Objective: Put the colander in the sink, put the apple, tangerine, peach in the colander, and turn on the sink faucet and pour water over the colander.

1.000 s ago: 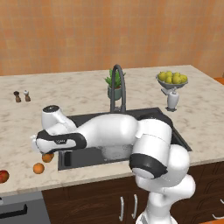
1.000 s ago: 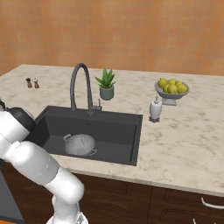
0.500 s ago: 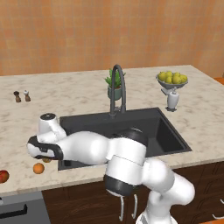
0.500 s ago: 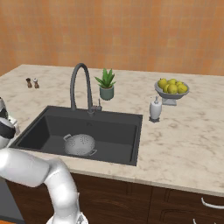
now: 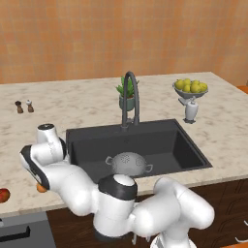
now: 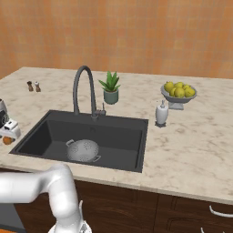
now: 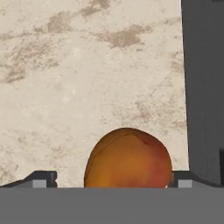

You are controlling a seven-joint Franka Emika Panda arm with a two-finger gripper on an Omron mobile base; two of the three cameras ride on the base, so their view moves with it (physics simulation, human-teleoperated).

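Gripper (image 7: 109, 181) is sitting low over the marble counter (image 7: 87, 74) w/ jaws spread wide, one dark fingertip (image 7: 41, 178) on each side of the peach (image 7: 127, 158). Peach is lying on the counter between the tips, not clamped; a gap is showing only on the left side. Its crease and reddish blush are facing the hand cam. Dark sink (image 7: 203, 87) edge is running along the right of the hand view, just beside the peach.

In the left base view the arm is reaching over the counter (image 5: 87, 104) strip left of the sink (image 5: 145, 140), w/ a bit of the tangerine (image 5: 41, 188) peeking out under the hand. The apple (image 5: 4, 195) is sitting near the front counter edge, further left, apart from the peach. Colander (image 5: 127, 163) is sitting upright on the sink floor, nothing inside it. Sink faucet (image 5: 131, 97) is standing behind the basin, spout arching over it.

In the right base view the colander (image 6: 84, 150) is resting in the left half of the sink (image 6: 118, 136), faucet (image 6: 84, 91) behind it, peach (image 6: 7, 140) by the hand at the far left.
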